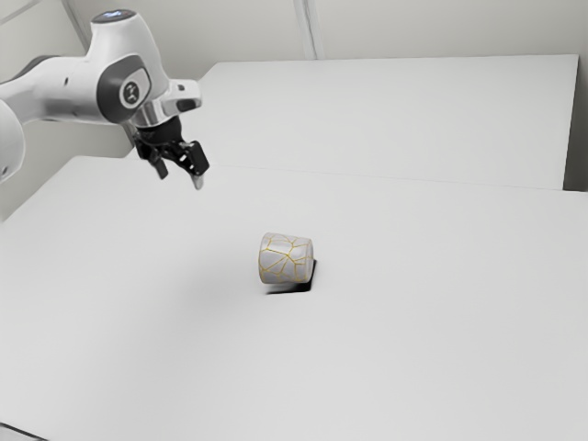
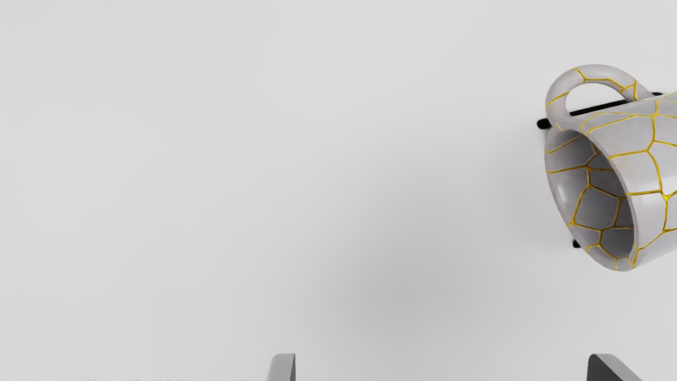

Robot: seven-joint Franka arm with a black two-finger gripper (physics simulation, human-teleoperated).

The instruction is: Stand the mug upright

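Where the mug [image 1: 286, 259] is resting: on its side on the table [image 1: 413, 367], its long axis lying roughly level, so it is not standing upright.
Mouth [image 2: 595, 196] of the mug: opening sideways, apparently toward the exterior view's left, though that view is showing the end too edge-on to be certain.
Handle [image 2: 587, 79]: sticking out from the mug's side, near the mouth.
Gripper [image 1: 180, 180]: hovering above the table, well apart from the mug, toward the exterior view's left; its fingers [image 2: 284, 368] are standing spread, pinching nothing.
Mug, step in hand: judging by that gap, the arm is needing to reach the mug and get a hold; the righting turn is remaining.
Gripper, next move: lining up over the mug, lowering with the fingers straddling its body or wall, closing, then lifting and tipping until the mouth is facing up and the base is meeting the table.
Curved wall, likely trouble: rolling away if one finger is touching early.
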